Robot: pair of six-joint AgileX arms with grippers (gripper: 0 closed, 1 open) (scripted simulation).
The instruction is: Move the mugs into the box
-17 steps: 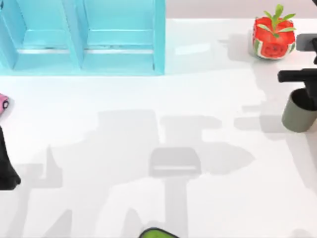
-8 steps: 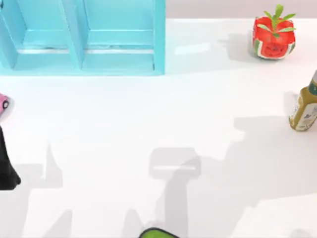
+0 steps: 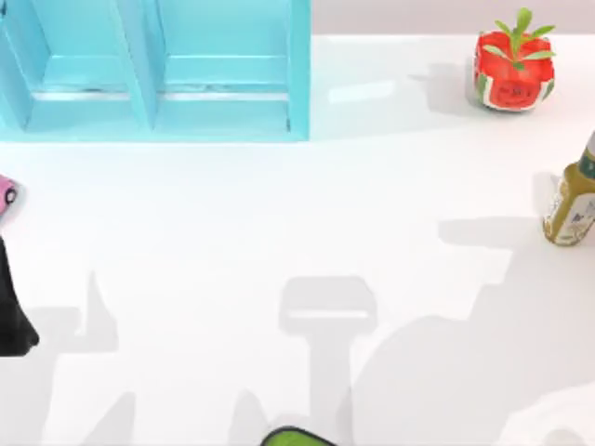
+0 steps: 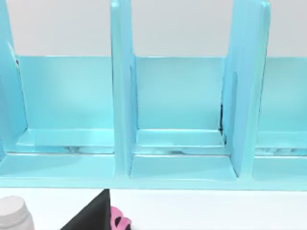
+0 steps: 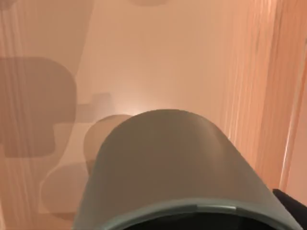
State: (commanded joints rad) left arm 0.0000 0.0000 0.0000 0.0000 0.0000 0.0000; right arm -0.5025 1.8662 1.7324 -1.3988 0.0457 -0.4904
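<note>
A dark olive-grey mug is held close under the right wrist camera, rim toward the lens, lifted clear of any surface. A dark sliver of a finger shows beside its rim. Behind the mug lies a pale orange floor with a streaked wall along one side; I cannot tell whether this is the box. Large soft shadows on the top view's lower right mark where the right arm hangs above the table.
A blue shelf unit stands at the back left. A watermelon-patterned plant pot sits back right, with a yellow-green bottle at the right edge. A black shape and a pink toy are at the left edge, and a green object at the front.
One second ago the right gripper stood around the mug at the table's right edge. Both have since left the top view, uncovering the bottle, and the arm's shadow has slid toward the front right.
</note>
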